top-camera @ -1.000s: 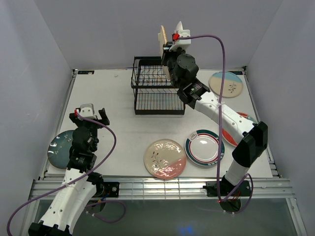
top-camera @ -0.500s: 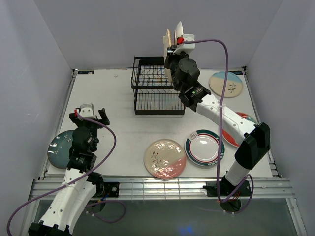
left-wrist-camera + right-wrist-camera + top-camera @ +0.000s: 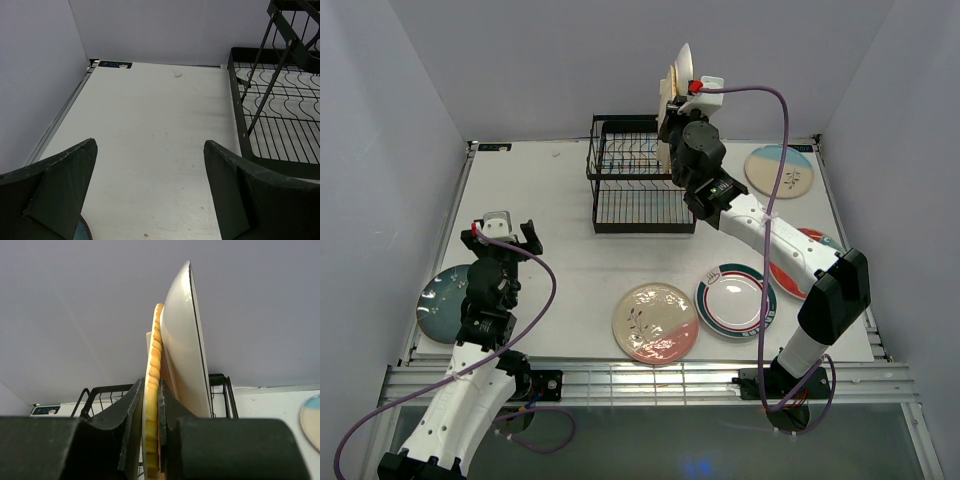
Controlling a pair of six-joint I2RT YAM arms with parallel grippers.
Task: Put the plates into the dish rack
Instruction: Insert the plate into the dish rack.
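The right gripper pinches the yellow plate on edge, at the right end of the rack's upper tier. The white plate stands against it beyond one finger; I cannot tell whether it is gripped too. The rack sits near the far edge of the table. The left gripper, fingers spread wide, hovers near the left edge beside the teal plate. The pink plate and rimmed plate lie by the near edge. The red plate is by the right edge, partly under the right arm, and the blue plate is at the far right corner
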